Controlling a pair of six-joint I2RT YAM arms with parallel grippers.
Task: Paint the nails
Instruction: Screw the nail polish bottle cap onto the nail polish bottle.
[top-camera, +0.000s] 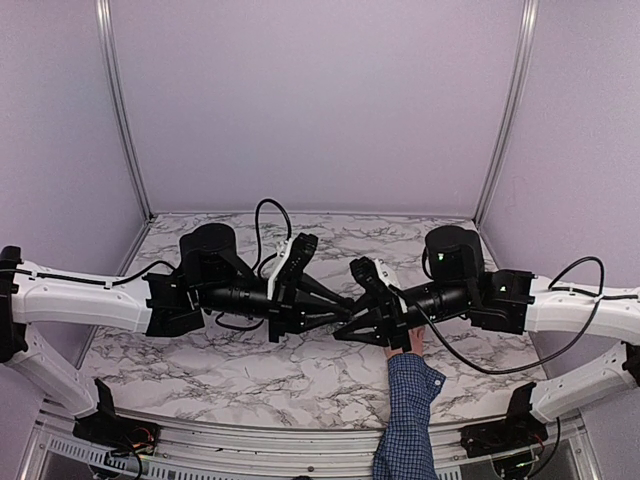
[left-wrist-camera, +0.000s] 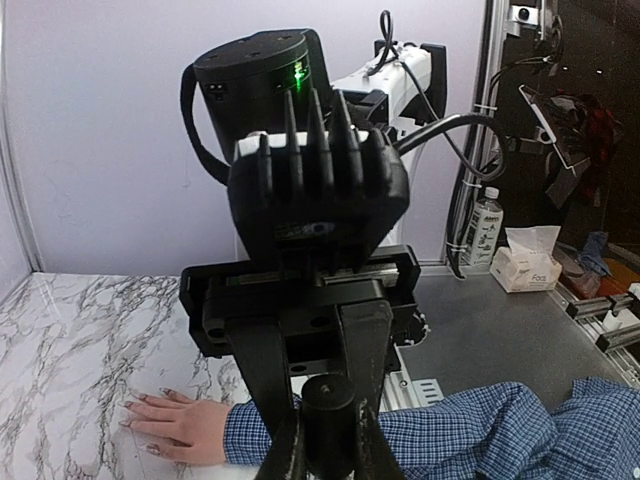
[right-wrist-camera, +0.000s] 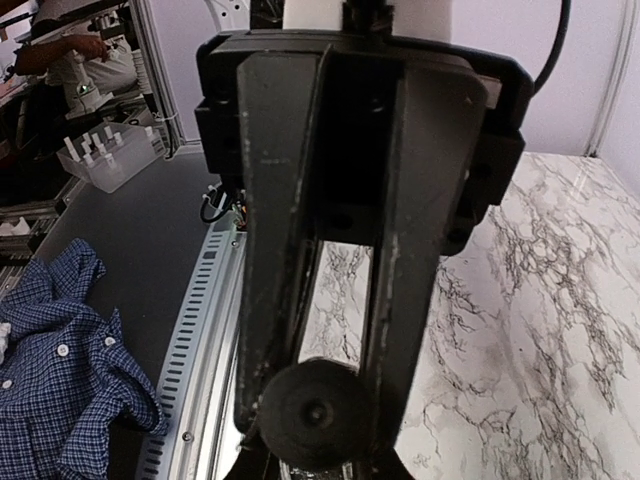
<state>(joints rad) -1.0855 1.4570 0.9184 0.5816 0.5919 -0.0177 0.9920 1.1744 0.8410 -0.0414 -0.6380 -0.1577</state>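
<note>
A pale hand (left-wrist-camera: 185, 428) with spread fingers lies flat on the marble table (top-camera: 250, 370), its nails (left-wrist-camera: 128, 404) long and pale. Its blue checked sleeve (top-camera: 407, 410) comes in from the near edge. From above, only the back of the hand (top-camera: 403, 346) shows, under my right gripper (top-camera: 372, 318). My left gripper (left-wrist-camera: 335, 440) is shut on a dark round cap (left-wrist-camera: 335, 405). My right gripper (right-wrist-camera: 315, 445) is shut on a dark-capped bottle (right-wrist-camera: 315, 410), with a bit of glass below the cap. Both grippers meet tip to tip just left of the hand; left gripper (top-camera: 340, 300).
Beyond the table's edge run a slotted metal rail (right-wrist-camera: 200, 330) and a grey bench with a tissue box (left-wrist-camera: 525, 270) and a plastic bottle (left-wrist-camera: 483, 225). A clear tray (right-wrist-camera: 105, 155) stands further off. Purple walls and metal posts (top-camera: 122, 110) enclose the table.
</note>
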